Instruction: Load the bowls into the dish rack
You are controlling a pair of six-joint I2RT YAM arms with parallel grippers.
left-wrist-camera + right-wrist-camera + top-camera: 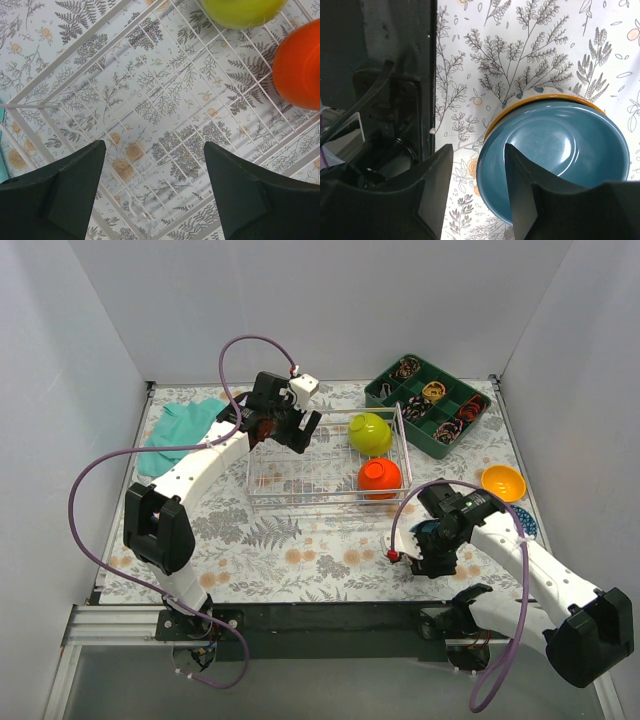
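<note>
Because the teal bowl [560, 150] sits open side up in another bowl, your right hand [477, 147] straddles its rim, one finger inside and one outside, part-open and not yet pinching. Ahead and left of that hand stands the dish rack [290, 465], with a lime bowl [369, 433] and an orange bowl [380, 475] already inside. Your left hand [155, 150] hovers over the rack's bare end, spread wide and empty.
</note>
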